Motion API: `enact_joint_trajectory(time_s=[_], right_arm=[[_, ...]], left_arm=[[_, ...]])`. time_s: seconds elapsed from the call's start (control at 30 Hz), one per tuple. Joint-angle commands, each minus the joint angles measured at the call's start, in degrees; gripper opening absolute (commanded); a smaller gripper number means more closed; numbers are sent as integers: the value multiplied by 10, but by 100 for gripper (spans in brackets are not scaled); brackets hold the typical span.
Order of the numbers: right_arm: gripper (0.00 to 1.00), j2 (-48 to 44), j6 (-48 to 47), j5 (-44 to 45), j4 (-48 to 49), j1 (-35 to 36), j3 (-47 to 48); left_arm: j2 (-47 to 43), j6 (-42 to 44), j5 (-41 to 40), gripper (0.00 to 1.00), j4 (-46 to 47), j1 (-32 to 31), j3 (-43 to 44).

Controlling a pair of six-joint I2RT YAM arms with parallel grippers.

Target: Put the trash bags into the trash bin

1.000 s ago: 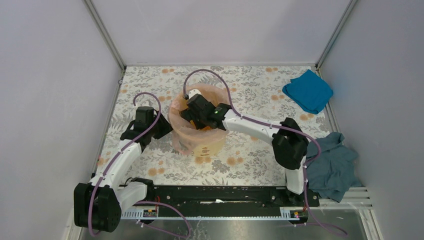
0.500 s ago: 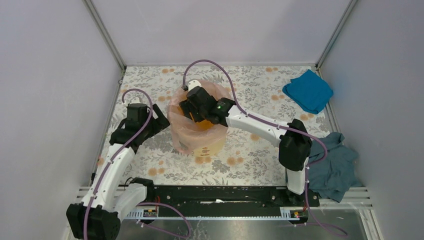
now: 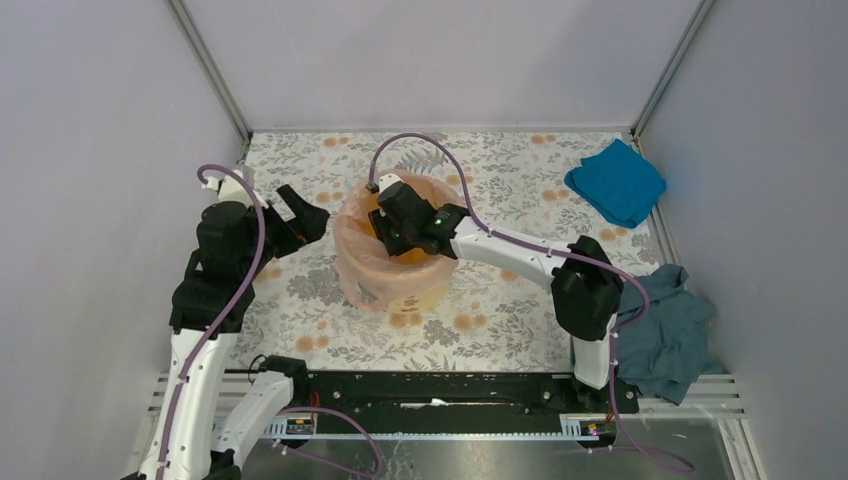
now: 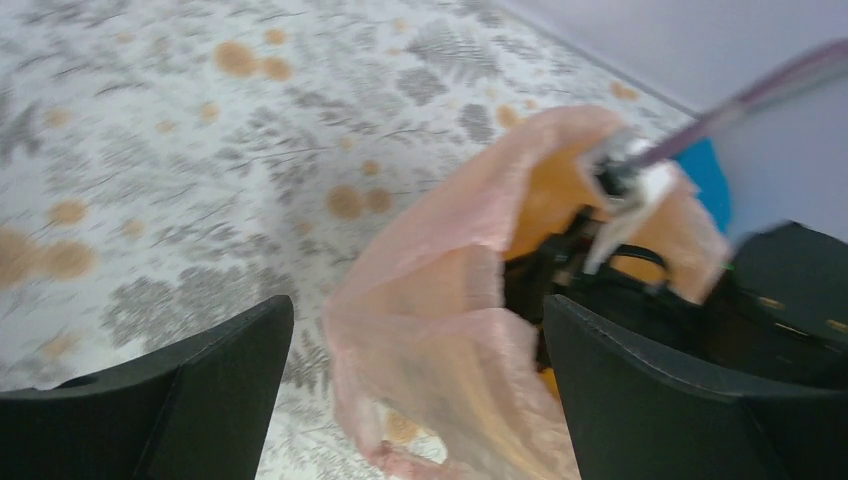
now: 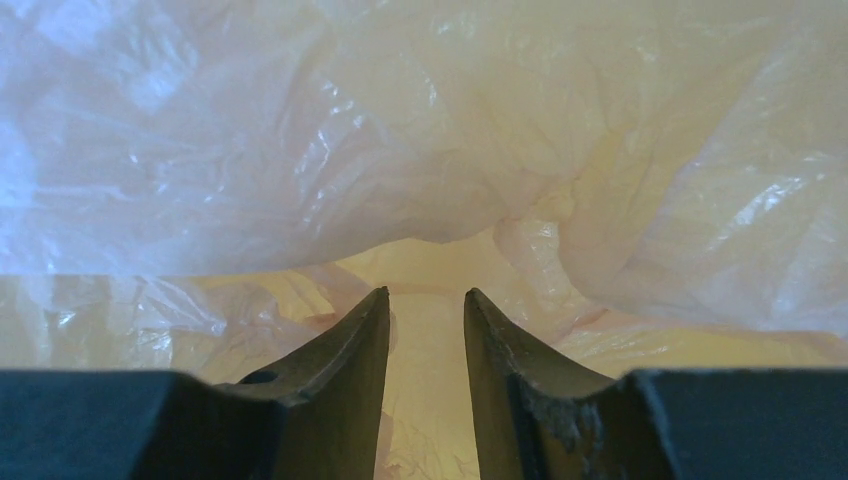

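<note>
The yellow-orange trash bin (image 3: 425, 285) stands mid-table, with the pale pink trash bag (image 3: 355, 262) lining it and draped over its rim. My left gripper (image 3: 305, 212) hovers just left of the bin, open wide and holding nothing. In the left wrist view the bag (image 4: 450, 330) hangs between but beyond its fingers (image 4: 200, 390), and the orange bin (image 4: 555, 195) shows behind. My right gripper (image 3: 392, 238) reaches down into the bin. In the right wrist view the right gripper (image 5: 427, 295) stands narrowly open, facing crinkled bag film (image 5: 350, 130) with nothing pinched.
A bright blue folded cloth (image 3: 617, 182) lies at the back right. A dark teal cloth (image 3: 665, 330) is heaped at the right edge by the right arm's base. Grey walls close in on the floral table cover (image 3: 500, 180) on three sides.
My left gripper has opened wide and drawn back left and up, away from the bin's side. The right gripper's jaws have narrowed while staying inside the bin.
</note>
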Motion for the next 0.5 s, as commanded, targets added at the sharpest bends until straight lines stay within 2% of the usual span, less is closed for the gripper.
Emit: enact_joint_trajectory(time_s=[0.0,0.07,0.17,0.37,0.47], right_arm=[[43,-34,35,-54,40,-2,-17],[53,-47,47,-58,47,-2,-24],[63,-62,61,-58,39,-2,-25],[62,-89,86,-50,39,-4,-26],[54,-94,79,-31,30,-4,-13]], left_arm=[[38,16,170,99,113,0,12],[77,4,205,98,141,0,6],[117,-5,184,93,152,-1,-5],[145,1,172,79,162,-2,-41],[139,-1,175,74,165,-4,-54]])
